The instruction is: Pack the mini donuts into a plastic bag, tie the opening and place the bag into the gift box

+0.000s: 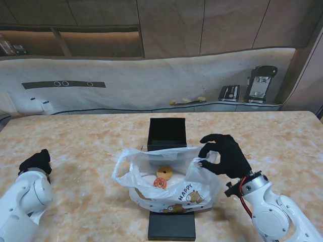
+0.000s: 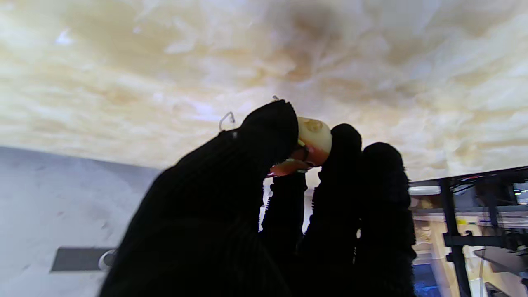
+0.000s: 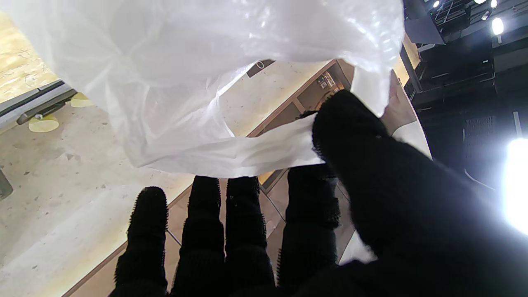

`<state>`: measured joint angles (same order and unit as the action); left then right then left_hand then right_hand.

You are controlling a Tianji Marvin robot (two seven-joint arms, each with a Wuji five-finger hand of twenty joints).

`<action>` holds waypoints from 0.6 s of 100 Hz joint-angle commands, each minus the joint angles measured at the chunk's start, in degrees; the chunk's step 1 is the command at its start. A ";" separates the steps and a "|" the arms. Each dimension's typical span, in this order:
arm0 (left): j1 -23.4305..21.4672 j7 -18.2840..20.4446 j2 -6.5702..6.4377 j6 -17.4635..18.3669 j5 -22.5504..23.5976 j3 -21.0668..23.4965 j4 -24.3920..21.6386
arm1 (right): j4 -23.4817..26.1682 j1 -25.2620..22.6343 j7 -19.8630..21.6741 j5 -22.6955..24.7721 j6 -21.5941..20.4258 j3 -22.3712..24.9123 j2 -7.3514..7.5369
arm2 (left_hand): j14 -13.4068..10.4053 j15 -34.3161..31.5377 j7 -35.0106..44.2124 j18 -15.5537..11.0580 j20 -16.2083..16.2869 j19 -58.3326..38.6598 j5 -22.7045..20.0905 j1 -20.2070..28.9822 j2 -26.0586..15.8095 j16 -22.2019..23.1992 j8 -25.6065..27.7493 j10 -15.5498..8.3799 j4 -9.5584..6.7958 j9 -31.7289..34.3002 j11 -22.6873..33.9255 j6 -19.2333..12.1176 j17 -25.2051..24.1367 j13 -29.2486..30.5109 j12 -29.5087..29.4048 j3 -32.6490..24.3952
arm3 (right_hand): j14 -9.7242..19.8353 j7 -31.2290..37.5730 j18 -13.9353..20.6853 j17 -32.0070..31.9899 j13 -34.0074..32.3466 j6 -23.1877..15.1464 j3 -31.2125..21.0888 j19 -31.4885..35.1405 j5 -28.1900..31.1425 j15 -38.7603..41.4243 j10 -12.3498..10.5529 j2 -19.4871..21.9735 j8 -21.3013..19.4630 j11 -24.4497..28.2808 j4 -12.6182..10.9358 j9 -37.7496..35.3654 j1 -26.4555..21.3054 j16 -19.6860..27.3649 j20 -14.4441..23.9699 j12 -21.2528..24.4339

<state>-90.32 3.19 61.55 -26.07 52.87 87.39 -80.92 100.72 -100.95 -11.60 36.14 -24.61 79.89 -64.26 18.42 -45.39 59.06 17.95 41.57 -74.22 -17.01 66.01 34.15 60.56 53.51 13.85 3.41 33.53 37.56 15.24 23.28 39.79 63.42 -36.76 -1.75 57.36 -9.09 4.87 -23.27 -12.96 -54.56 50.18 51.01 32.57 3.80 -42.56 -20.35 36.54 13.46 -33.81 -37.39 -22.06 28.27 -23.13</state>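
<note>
A white plastic bag [image 1: 166, 184] with cartoon print lies open in the middle of the table, two mini donuts [image 1: 162, 176] showing inside it. My right hand [image 1: 226, 155] pinches the bag's right rim between thumb and forefinger and holds it up; the right wrist view shows the film [image 3: 231, 152] caught under the thumb. My left hand [image 1: 36, 162] is moving low over the far left of the table, shut on a mini donut [image 2: 310, 144] held at its fingertips. The black gift box [image 1: 167, 133] stands open just beyond the bag. Its flat black lid [image 1: 171, 225] lies nearer to me.
The marble-patterned table top [image 1: 81, 146] stretches between the bag and my left hand. A covered counter with a toaster [image 1: 229, 93] and a coffee machine [image 1: 261, 83] runs behind the table's far edge.
</note>
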 commanded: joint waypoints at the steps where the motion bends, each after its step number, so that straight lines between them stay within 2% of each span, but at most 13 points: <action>1: -1.15 1.04 -0.24 0.83 0.07 0.92 -3.45 | 0.12 -0.58 0.49 -0.06 0.23 -0.35 -0.34 | -1.15 -3.62 3.26 0.47 1.54 -1.25 -0.77 3.37 -0.20 1.53 0.35 -0.31 -0.44 3.38 3.43 0.12 -0.25 2.23 1.38 -5.50 | 0.12 1.59 0.31 -0.04 -0.43 -2.71 -2.17 0.33 1.92 0.13 -0.84 -0.85 -0.03 -0.01 0.36 -1.12 -1.01 -0.97 -0.46 0.68; 25: -6.04 4.09 0.03 7.36 -1.78 5.75 -16.73 | 0.28 -0.86 0.15 -0.21 0.70 -0.52 -0.43 | -0.18 -2.80 2.65 1.55 2.07 -1.11 -2.03 3.88 0.47 1.59 -0.19 0.28 -0.46 4.08 2.86 0.30 -0.77 2.59 1.04 -5.26 | 0.08 1.61 0.27 -0.06 -0.50 -2.69 -2.21 0.35 1.90 0.14 -0.79 -0.88 -0.09 -0.01 0.34 -1.14 -1.03 -0.97 -0.47 0.68; 43: -7.33 8.96 -0.20 12.54 -8.61 6.83 -24.35 | 0.45 -1.13 -0.18 -0.35 0.85 -0.52 -0.52 | -0.24 -2.18 2.56 1.54 2.27 -0.88 -2.08 4.09 0.08 1.60 -0.15 0.04 -0.37 4.25 2.04 0.25 -0.91 2.59 1.03 -4.58 | 0.07 1.59 0.30 -0.08 -0.46 -2.47 -2.21 0.33 1.81 0.14 -0.77 -0.90 -0.13 -0.03 0.32 -1.09 -0.99 -0.98 -0.49 0.68; 60: -7.34 12.37 -0.61 17.03 -13.10 5.66 -28.88 | 0.51 -1.36 -0.51 -0.46 0.63 -0.43 -0.59 | -0.27 -1.82 2.17 1.51 2.33 -0.60 -2.45 4.42 -0.02 1.73 -0.33 -0.05 -0.48 4.84 1.50 -0.05 -0.90 2.70 1.59 -3.80 | 0.18 1.57 0.37 -0.08 -0.53 -2.57 -2.26 0.31 1.82 0.17 -0.73 -0.88 -0.15 -0.07 0.27 -1.08 -1.02 -1.00 -0.49 0.68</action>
<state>-97.80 14.45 60.96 -9.40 40.22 94.14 -107.52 100.89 -101.54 -12.62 35.73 -23.85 79.57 -64.38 19.15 -45.83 59.07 19.41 42.39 -74.46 -18.51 66.01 34.85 60.67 53.30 13.85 3.41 35.55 37.42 15.37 22.82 40.75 63.42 -36.81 -1.75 57.36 -9.09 4.88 -23.27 -12.96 -54.56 50.18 51.01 32.57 3.80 -42.56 -20.35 36.54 13.46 -33.81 -37.39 -22.06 28.27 -23.12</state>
